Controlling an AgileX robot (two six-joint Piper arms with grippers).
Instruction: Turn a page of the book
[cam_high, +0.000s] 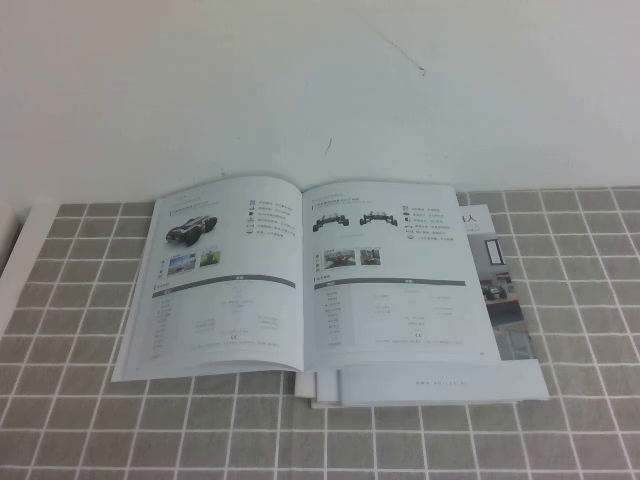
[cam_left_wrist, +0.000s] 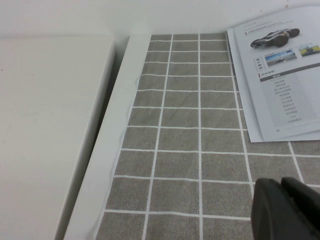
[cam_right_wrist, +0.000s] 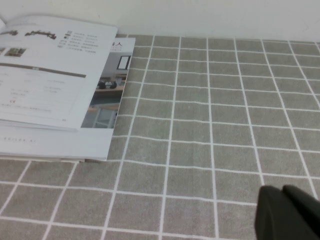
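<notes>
Tablecloth (cam_high: 90, 300), grey with a white grid, covered the work surface below a plain white wall (cam_high: 300, 80); a white border strip (cam_left_wrist: 117, 125) ran along its left edge.

Book (cam_high: 230, 300), thin glossy white catalogue, lay open and flat near the middle of the cloth, spine running away from the robot. Its left sheet showed one black buggy-like car above a table of small text.

Page (cam_high: 395, 290), the right-hand sheet of the open spread, carried two small black chassis pictures, two small photos and a grey-barred table. It lay flat, untouched.

Booklet (cam_high: 505, 300), with dark room photos, lay beneath the book, protruding at the book's right side and near edge.

Left gripper (cam_left_wrist: 285, 210), dark, appeared only in the left wrist view, hovering over bare cloth well apart from the book's left sheet; jaws closed together, nothing held.

Right gripper (cam_right_wrist: 287, 212), dark, appeared only in the right wrist view, over bare cloth well apart from the booklet's right edge; jaws closed together, nothing held.
</notes>
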